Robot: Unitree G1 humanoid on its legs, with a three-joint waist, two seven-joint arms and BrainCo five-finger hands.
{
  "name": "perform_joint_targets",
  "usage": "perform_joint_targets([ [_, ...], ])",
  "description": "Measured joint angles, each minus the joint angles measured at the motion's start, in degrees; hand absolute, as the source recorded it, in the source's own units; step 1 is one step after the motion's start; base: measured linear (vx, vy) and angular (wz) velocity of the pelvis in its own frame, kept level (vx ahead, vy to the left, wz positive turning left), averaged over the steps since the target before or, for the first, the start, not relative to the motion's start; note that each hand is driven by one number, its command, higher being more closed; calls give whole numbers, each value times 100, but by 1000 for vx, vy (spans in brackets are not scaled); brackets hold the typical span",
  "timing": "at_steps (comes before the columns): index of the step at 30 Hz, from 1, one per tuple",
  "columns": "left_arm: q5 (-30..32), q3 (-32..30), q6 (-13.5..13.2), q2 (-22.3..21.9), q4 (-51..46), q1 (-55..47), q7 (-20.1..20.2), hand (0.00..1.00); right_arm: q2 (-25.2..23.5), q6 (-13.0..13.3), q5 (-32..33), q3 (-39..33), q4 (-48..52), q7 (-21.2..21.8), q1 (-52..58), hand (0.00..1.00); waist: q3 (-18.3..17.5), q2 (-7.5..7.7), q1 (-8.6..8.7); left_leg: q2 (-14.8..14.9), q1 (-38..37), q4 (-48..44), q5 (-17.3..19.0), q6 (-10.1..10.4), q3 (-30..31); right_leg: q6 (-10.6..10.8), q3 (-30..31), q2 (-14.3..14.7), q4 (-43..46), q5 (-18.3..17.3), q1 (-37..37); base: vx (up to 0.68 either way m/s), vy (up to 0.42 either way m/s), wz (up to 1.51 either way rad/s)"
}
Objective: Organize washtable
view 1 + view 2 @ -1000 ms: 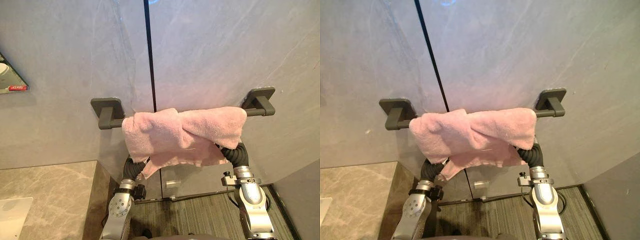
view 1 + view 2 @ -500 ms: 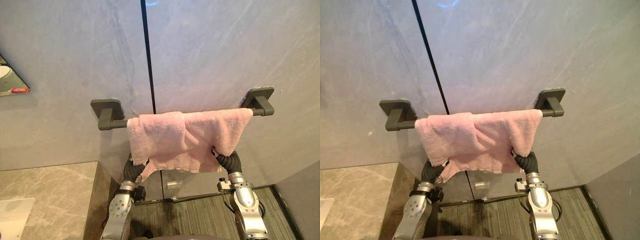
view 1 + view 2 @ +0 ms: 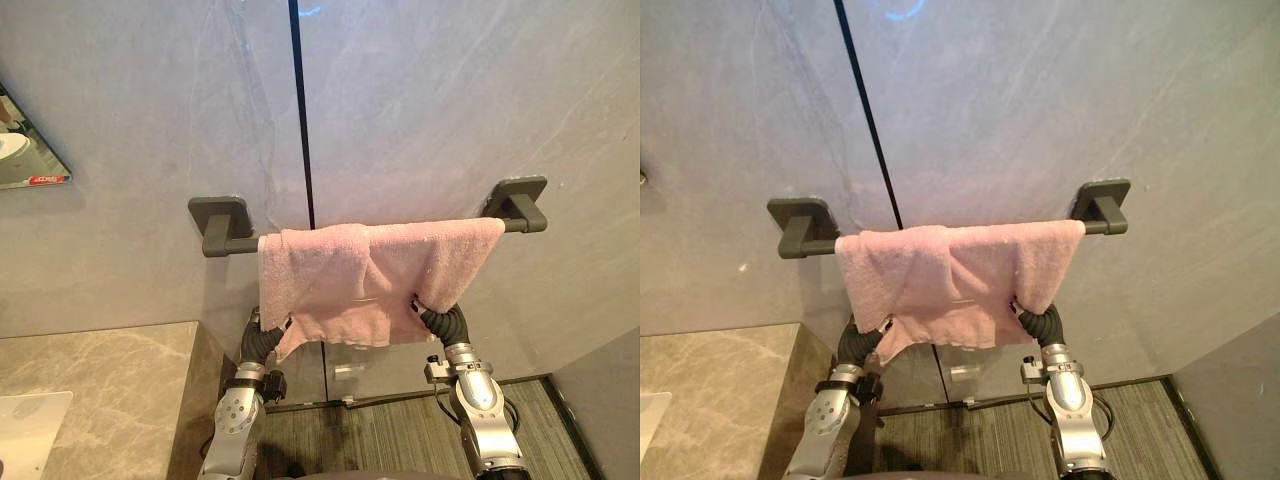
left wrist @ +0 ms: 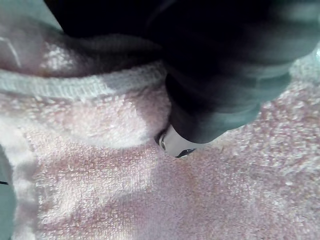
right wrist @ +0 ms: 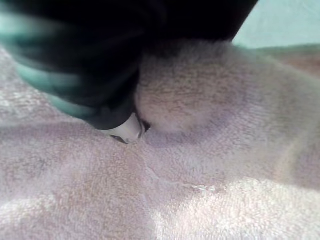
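A pink towel (image 3: 370, 270) hangs over a dark grey wall bar (image 3: 225, 242) and covers most of the bar's right part up to the right bracket (image 3: 520, 200). Its lower edge hangs uneven, with a fold in the middle. Both arms reach up under the towel from below. My left hand (image 4: 220, 90) is under the towel's lower left corner, its dark cover (image 3: 262, 340) showing below the cloth. My right hand (image 5: 85, 65) is under the lower right part, its cover (image 3: 447, 325) just beneath the hem. Pink cloth lies against both hands in the wrist views.
A marble counter (image 3: 100, 365) runs along the lower left, with a white object (image 3: 30, 425) at its near corner. A mirror edge (image 3: 25, 165) shows at the far left. The wall is grey stone with a dark vertical seam (image 3: 300, 110). Striped flooring (image 3: 380, 430) lies below.
My right arm has come down and inward. The towel's right side, earlier bunched above the bar, now hangs flat from it. The left arm has barely moved.
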State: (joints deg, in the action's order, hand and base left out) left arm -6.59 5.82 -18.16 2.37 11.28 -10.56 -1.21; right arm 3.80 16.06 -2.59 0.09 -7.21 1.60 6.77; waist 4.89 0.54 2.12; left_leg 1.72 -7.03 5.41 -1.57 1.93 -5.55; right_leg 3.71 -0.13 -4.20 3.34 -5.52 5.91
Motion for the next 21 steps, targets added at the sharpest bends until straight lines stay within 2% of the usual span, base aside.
perform_joint_targets([
  [19, 81, 2, -92, 1, 512, 158, 1, 100, 12, 114, -253, 54, -554, -23, -227, 100, -95, 150, -36, -2, 7, 5, -3, 4, 0, -2, 1, -1, -48, 3, 7, -2, -1, 0],
  [20, 82, 2, -92, 1, 536, 174, 1, 0, 13, 114, -254, 54, -587, -23, -250, 0, -96, 154, -35, -2, 6, 6, -4, 6, 0, -2, 2, -2, -48, 3, 8, 0, 0, 0],
  [21, 82, 1, -91, 3, 578, 190, -1, 0, 15, 114, -254, 54, -597, -24, -256, 0, -98, 157, -36, -3, 6, 6, -5, 7, 0, -2, 3, -2, -48, 3, 7, 0, 0, 0],
])
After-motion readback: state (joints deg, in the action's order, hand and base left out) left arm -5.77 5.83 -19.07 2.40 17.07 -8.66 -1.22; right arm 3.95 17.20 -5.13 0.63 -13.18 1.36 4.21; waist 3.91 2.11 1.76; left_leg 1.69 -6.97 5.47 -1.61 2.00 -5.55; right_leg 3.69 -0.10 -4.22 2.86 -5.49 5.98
